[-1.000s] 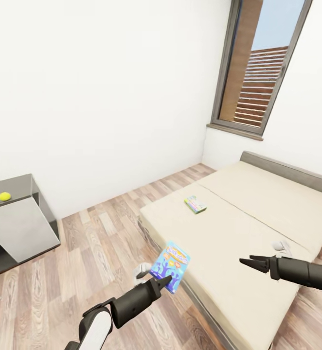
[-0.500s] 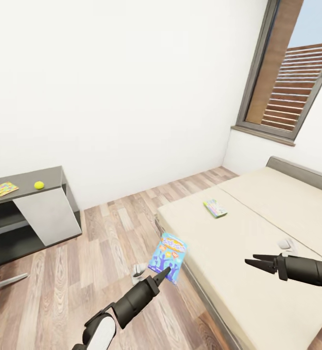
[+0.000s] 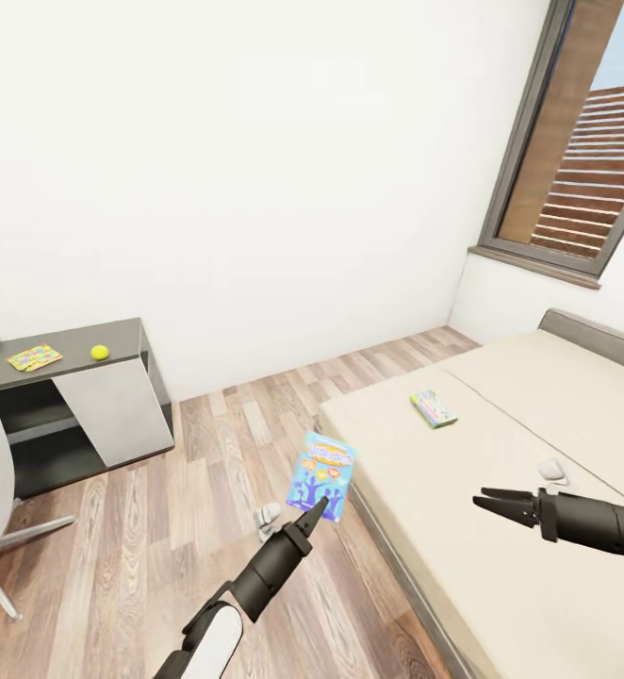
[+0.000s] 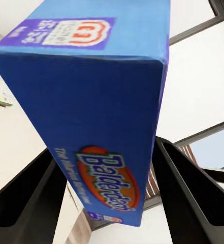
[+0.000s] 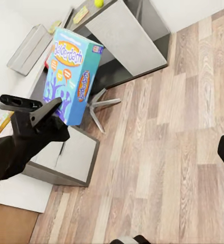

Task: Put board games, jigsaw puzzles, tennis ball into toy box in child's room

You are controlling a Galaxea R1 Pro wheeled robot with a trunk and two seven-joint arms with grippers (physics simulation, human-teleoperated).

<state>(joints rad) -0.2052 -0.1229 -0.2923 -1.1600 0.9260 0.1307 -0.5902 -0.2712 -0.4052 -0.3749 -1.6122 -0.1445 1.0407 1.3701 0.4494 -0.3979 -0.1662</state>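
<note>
"Balderdash" reads on the blue game box, on its side face and front; other print on it too blurred to read.

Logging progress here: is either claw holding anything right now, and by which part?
The left claw grips the blue Balderdash box by its lower end; the right claw holds nothing.

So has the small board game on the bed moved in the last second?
No. The small board game lies on the same spot of the bed beside its centre seam; only the camera has turned.
</note>
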